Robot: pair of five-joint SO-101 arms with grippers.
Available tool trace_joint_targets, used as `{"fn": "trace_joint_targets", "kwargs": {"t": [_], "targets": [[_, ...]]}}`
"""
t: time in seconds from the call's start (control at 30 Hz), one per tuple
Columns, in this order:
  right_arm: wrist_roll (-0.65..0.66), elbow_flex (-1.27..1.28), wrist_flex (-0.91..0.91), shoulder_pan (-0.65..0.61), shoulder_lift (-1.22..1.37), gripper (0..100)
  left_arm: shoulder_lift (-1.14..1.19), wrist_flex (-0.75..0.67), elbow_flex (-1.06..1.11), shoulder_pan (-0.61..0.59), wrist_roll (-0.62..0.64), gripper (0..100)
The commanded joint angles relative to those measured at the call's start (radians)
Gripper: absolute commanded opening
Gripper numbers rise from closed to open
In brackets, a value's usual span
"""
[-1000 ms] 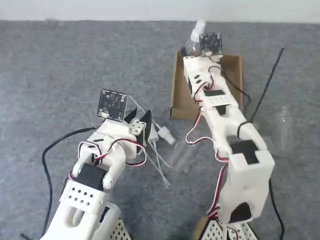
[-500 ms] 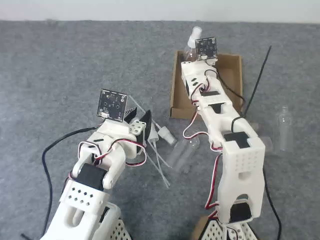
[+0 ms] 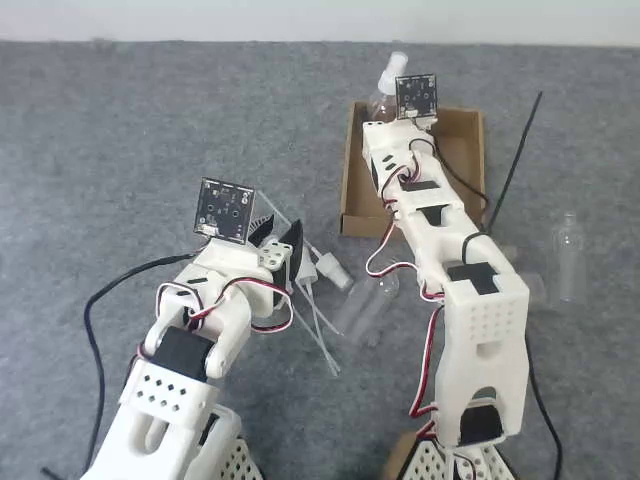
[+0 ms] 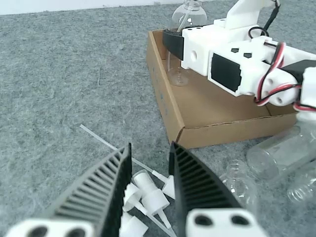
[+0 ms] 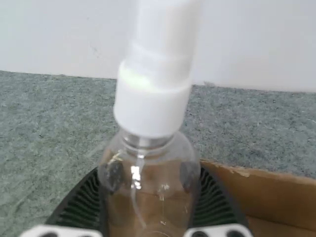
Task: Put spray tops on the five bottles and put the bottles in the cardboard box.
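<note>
The right pincer (image 5: 148,197) was closed around the shoulders of a clear bottle (image 5: 148,163), its two ribbed black fingers (image 5: 79,200) pressed to either side. The bottle stood upright with a white spray top (image 5: 158,89) fitted on its neck. In the high view it was at the far left corner of the cardboard box (image 3: 462,140); whether its base touched the box floor could not be told. The left pincer (image 4: 149,148) hung partly open with nothing between its fingers, just above a small cluster of loose spray tops (image 4: 148,190) whose thin tubes trailed across the grey tabletop (image 3: 150,130). Uncapped bottles (image 4: 276,153) lay on their sides near the box's near edge, one between the two arms and the others beneath the right arm. Another uncapped bottle (image 3: 570,255) was well apart, to the right of the right arm.
</note>
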Motion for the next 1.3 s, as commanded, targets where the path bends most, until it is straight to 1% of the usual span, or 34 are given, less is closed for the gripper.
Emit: {"fn": "trace_joint_targets", "kwargs": {"t": [0.0,0.1,0.27,0.33,0.57,0.73,0.87,1.13,1.27], "targets": [[-0.012,-0.061,0.016,-0.001,-0.019,0.7,-0.015,-0.029,-0.008,0.003,0.005,11],[-0.012,-0.060,0.019,-0.001,-0.021,1.5,-0.015,-0.029,-0.008,0.003,0.005,11],[-0.012,-0.060,0.021,0.001,-0.018,13.5,-0.015,-0.029,-0.008,0.003,0.005,11],[-0.012,-0.060,0.021,0.001,-0.018,15.8,-0.015,-0.029,-0.008,0.003,0.005,11],[-0.012,-0.060,0.021,0.002,-0.024,16.5,-0.015,-0.029,-0.008,0.003,0.005,11],[-0.012,-0.060,0.027,-0.001,-0.018,23.5,-0.015,-0.029,-0.008,0.003,0.005,11],[-0.014,-0.064,0.068,-0.001,-0.025,26.1,-0.015,-0.029,-0.008,0.003,0.005,11],[-0.020,-0.066,0.068,-0.001,-0.027,26.3,-0.015,-0.031,-0.008,0.003,0.005,11],[-0.020,-0.068,0.070,-0.001,-0.067,26.3,-0.015,-0.031,-0.008,0.003,0.005,11]]}}
